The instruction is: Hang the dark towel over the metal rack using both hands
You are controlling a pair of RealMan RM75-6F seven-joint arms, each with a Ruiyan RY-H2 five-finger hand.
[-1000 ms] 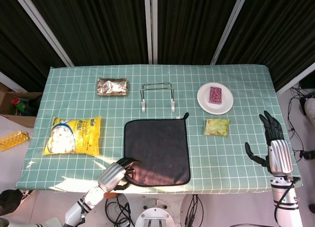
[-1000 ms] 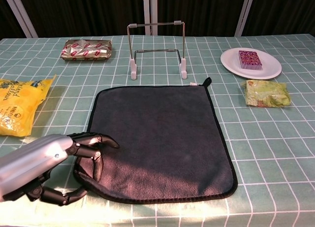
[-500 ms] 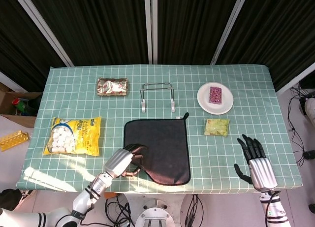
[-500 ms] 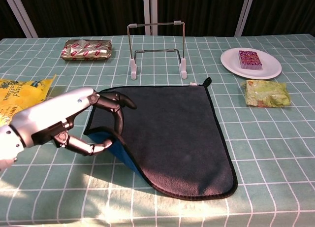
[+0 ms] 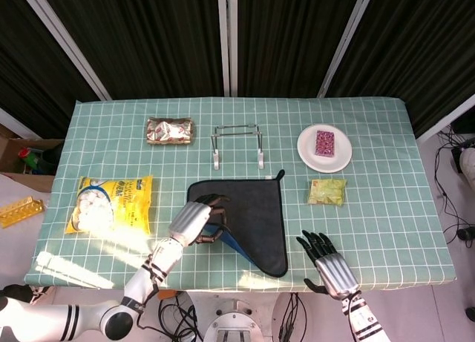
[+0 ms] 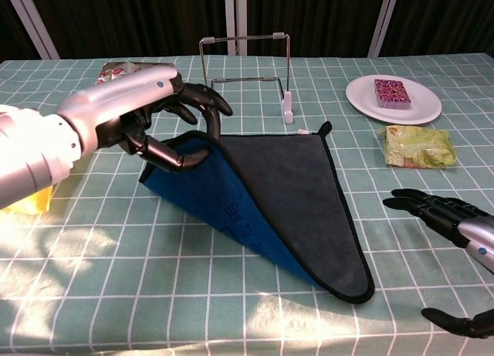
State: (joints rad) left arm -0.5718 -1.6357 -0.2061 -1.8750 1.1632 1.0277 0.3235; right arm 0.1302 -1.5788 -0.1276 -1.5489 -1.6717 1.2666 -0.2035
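Gripping the dark towel (image 6: 297, 194) by its near-left corner, your left hand (image 6: 166, 113) has lifted it since a second ago, exposing a blue underside with illegible lettering. Your right hand (image 6: 455, 225) has come in beside the towel's right edge, fingers spread, holding nothing. Behind the towel the metal rack (image 6: 247, 74) stands bare. Yellow snack bag (image 5: 111, 203), writing unreadable; foil packet (image 5: 170, 130); plate (image 5: 308, 153); green packet (image 5: 326, 191).

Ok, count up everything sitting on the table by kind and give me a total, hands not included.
Towels: 1, dark towel
Racks: 1, metal rack
Plates: 1, white plate, holding the purple bar
Food packets: 4, yellow bag, foil pack, green packet, purple bar
Total: 7
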